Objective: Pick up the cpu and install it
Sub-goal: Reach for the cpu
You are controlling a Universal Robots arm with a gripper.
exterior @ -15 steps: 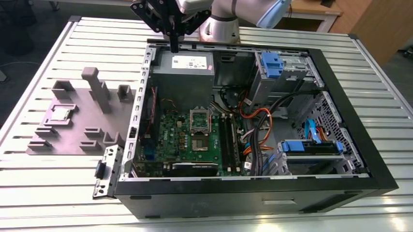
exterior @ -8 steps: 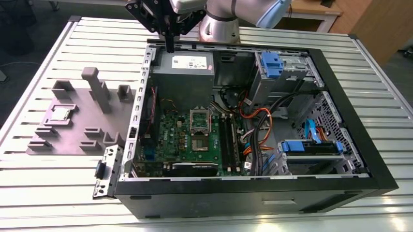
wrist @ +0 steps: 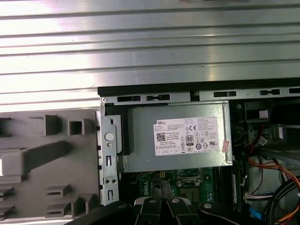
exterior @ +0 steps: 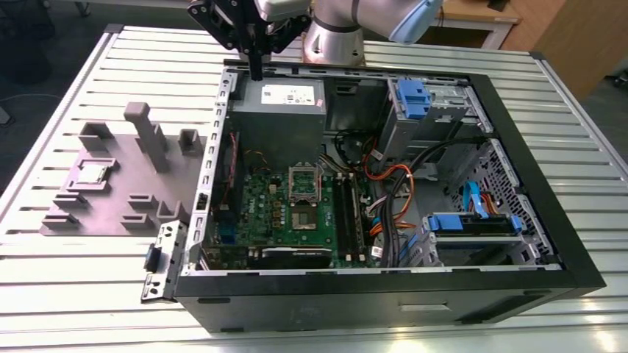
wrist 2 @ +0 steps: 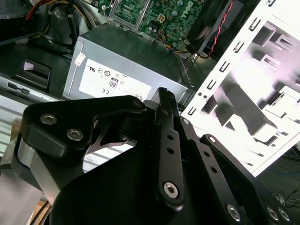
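The cpu (exterior: 95, 172), a small square chip with a silvery top, lies in a recess of the grey plastic fixture (exterior: 118, 193) on the exterior view's left, outside the computer case. My gripper (exterior: 256, 72) hangs at the far edge of the open case (exterior: 393, 287), above the grey power supply (exterior: 276, 110), well away from the cpu. Its black fingers (wrist 2: 164, 101) lie pressed together with nothing between them. The silver socket frame (exterior: 302, 184) sits on the green motherboard (exterior: 284, 220) inside the case.
Upright grey blocks (exterior: 147, 132) rise from the fixture beside the cpu. Inside the case, orange and black cables (exterior: 387, 191) and blue drive brackets (exterior: 471, 220) crowd the exterior view's right half. The ribbed metal table (exterior: 69, 279) carries everything.
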